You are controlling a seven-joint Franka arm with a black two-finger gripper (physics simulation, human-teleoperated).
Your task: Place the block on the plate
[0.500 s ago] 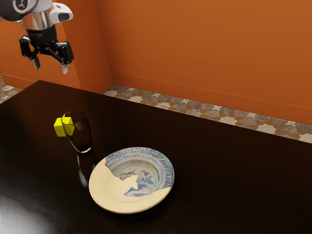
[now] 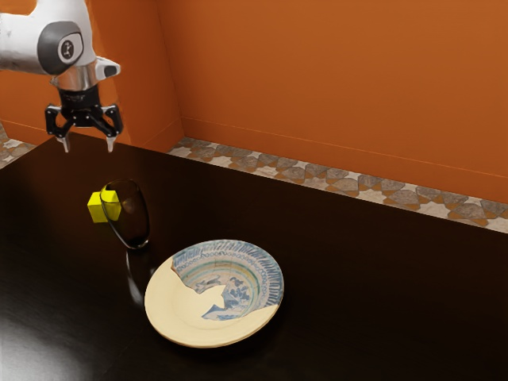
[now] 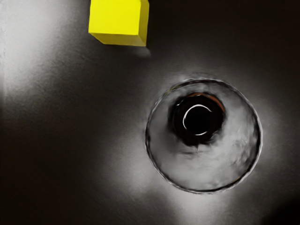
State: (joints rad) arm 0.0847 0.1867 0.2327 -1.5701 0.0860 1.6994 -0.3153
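Yellow, cubelike block (image 2: 95,208) sits flat, one corner toward the glass (image 2: 132,218).

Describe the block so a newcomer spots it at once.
On the dark table, start at the big round plate with the blue pattern, then go toward the exterior view's left to the see-through glass. The block is the small cube just past the glass, partly overlapped by it in that view. It alone is bright yellow and flat-sided; glass and plate are round.
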